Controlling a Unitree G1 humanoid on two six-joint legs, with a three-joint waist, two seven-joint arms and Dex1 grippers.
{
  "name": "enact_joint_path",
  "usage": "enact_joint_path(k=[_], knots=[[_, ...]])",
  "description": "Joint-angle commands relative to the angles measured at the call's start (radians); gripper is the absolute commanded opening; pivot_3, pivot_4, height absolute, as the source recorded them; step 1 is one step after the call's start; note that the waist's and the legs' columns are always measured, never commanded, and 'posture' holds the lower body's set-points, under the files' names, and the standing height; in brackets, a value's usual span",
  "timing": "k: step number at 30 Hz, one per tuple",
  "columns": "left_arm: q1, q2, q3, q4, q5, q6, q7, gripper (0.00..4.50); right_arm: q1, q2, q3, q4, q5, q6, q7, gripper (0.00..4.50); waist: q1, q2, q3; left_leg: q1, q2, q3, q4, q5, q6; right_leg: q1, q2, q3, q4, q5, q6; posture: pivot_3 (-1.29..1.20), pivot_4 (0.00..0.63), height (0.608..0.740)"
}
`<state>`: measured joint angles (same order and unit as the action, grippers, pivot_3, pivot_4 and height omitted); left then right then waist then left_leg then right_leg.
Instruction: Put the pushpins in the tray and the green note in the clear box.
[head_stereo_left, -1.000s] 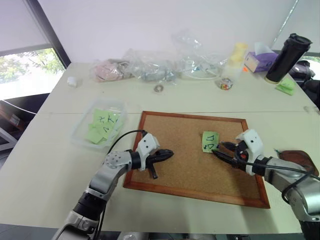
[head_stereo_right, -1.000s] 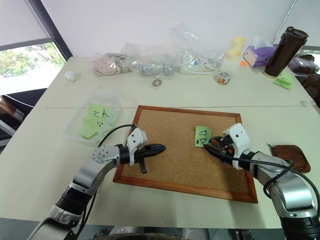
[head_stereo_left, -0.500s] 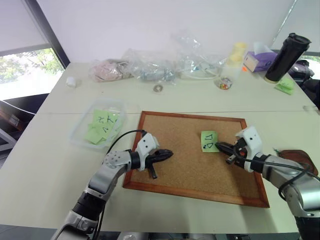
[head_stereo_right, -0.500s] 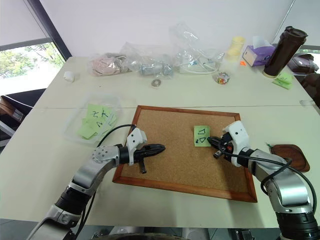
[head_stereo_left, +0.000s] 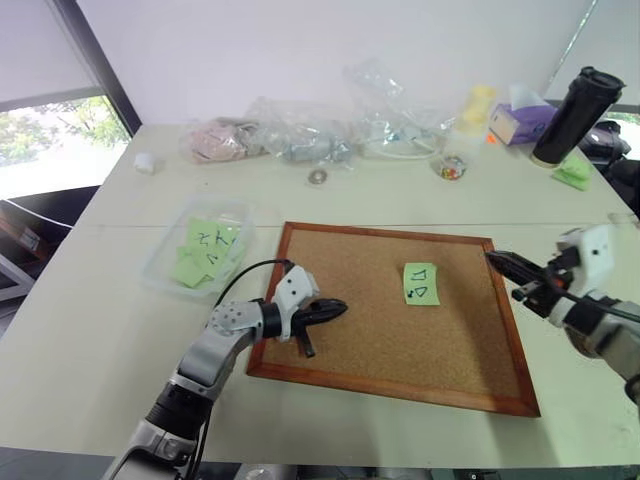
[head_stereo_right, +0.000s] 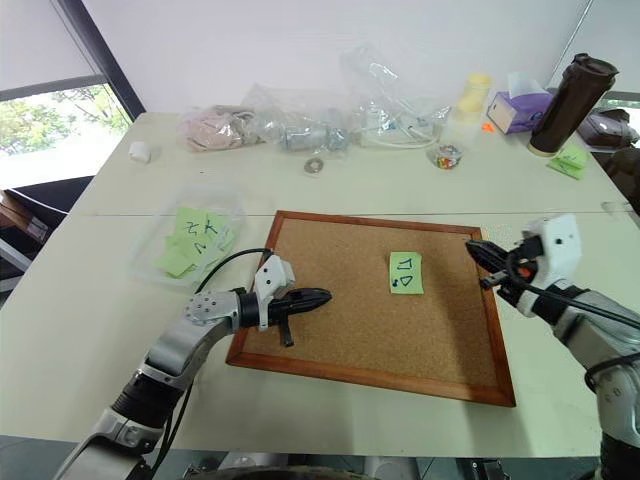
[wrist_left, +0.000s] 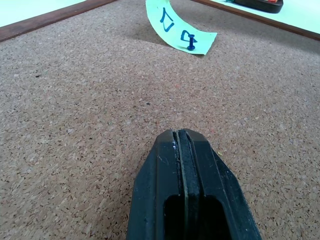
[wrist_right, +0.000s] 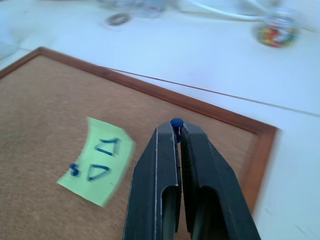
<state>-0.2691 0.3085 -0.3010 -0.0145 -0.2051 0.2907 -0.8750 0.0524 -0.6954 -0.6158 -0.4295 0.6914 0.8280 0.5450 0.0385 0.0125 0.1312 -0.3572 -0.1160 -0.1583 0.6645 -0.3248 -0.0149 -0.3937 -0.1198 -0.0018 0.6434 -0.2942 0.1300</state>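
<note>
The green note (head_stereo_left: 421, 283) with a drawn triangle and trapezoid lies on the cork board (head_stereo_left: 380, 340). One blue pushpin (wrist_left: 190, 47) still stands in its lower corner. My right gripper (head_stereo_left: 492, 257) hovers over the board's right frame, shut on another blue pushpin (wrist_right: 176, 121) at its fingertips. My left gripper (head_stereo_left: 335, 307) rests shut and empty on the board's left part, pointing toward the note. The clear box (head_stereo_left: 152, 268) sits left of the board with several scribbled green notes inside. An edge of the tray (wrist_left: 260, 4) shows beyond the board's right frame.
Clear plastic bags (head_stereo_left: 300, 135) line the back of the table, with a metal ring (head_stereo_left: 317, 177) in front of them. At the back right stand a dark bottle (head_stereo_left: 570, 115), a purple tissue box (head_stereo_left: 515, 122), a small jar (head_stereo_left: 452, 167) and a green pad (head_stereo_left: 572, 175).
My right gripper shut on a pushpin at the note, then rose and moved right, away from the note, to the board's right frame. The left arm stayed still.
</note>
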Motion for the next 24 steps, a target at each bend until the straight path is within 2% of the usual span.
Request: enact_joint_path(k=[1,10,19,22,24], knots=[[0.029,0.007,-0.019,0.039,0.010,0.019,-0.006,0.00,0.065,-0.010,-0.218,0.099,0.015,-0.014,-0.013,0.11,0.003,0.000,0.000,0.000,0.000,0.000,0.000,0.000,0.000,0.000,0.000,0.000,0.000,0.000,0.000,0.00,0.150,0.730],[0.020,-0.006,-0.026,0.046,0.012,0.017,-0.009,0.00,0.177,-0.006,-0.263,0.286,-0.065,-0.111,0.003,0.11,0.000,0.002,0.000,0.001,0.001,0.003,-0.001,0.000,0.001,0.001,0.000,0.001,-0.002,0.000,0.000,0.00,0.150,0.730],[0.020,-0.010,-0.025,0.043,0.011,0.022,-0.007,0.00,0.209,0.001,-0.233,0.364,-0.101,-0.171,0.016,0.11,0.002,0.002,0.000,0.001,0.001,0.003,-0.001,0.000,0.001,0.001,0.000,0.002,-0.004,0.000,0.000,0.00,0.150,0.730],[0.020,-0.010,-0.024,0.042,0.011,0.022,-0.007,0.00,0.209,0.005,-0.233,0.368,-0.090,-0.169,0.018,0.96,0.001,0.003,0.000,0.001,0.001,0.003,-0.001,0.000,0.001,0.002,0.000,0.002,-0.005,0.000,0.000,0.00,0.150,0.730],[0.021,-0.010,-0.024,0.038,0.011,0.024,-0.007,0.00,0.216,0.010,-0.232,0.363,-0.083,-0.170,0.025,1.86,0.001,0.003,0.000,0.001,0.001,0.003,-0.001,0.000,0.001,0.002,0.000,0.002,-0.006,0.000,0.000,0.00,0.150,0.730]])
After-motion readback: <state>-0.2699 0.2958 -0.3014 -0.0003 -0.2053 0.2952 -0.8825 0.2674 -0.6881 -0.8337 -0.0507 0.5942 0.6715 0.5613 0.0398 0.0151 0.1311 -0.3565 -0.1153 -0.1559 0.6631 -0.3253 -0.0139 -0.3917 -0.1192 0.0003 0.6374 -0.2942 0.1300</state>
